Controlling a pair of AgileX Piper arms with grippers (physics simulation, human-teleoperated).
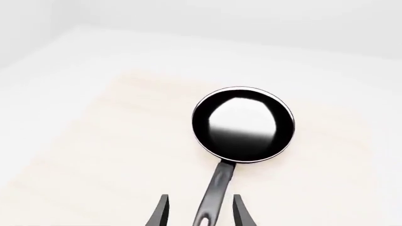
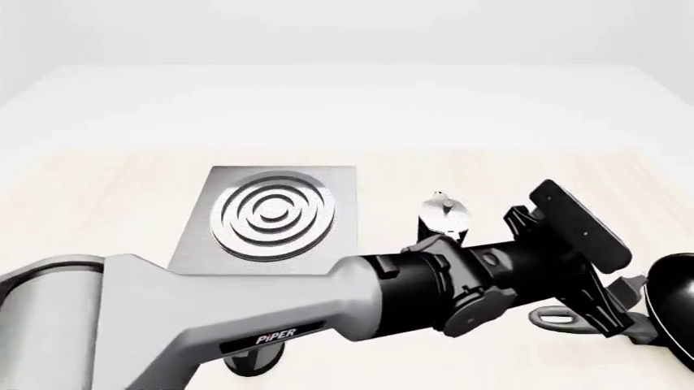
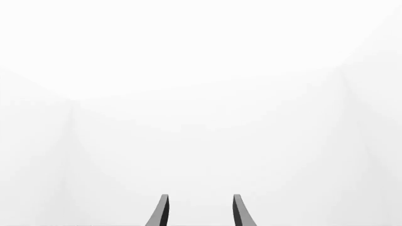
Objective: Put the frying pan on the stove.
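pale wooden table [image 2: 109,203] under white walls. my left gripper [image 1: 199,212] is spread wide, fingers either side of the frying pan [image 1: 242,125] handle without touching; pan bowl just ahead. the stove [image 2: 273,218] sits well behind. right gripper [image 3: 199,212] open, empty.

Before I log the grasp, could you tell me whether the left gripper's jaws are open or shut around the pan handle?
Open: the left gripper straddles the frying pan handle, with gaps visible on both sides.

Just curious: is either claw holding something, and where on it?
Nothing yet. The left gripper is open astride the frying pan handle; the right gripper is open, empty.
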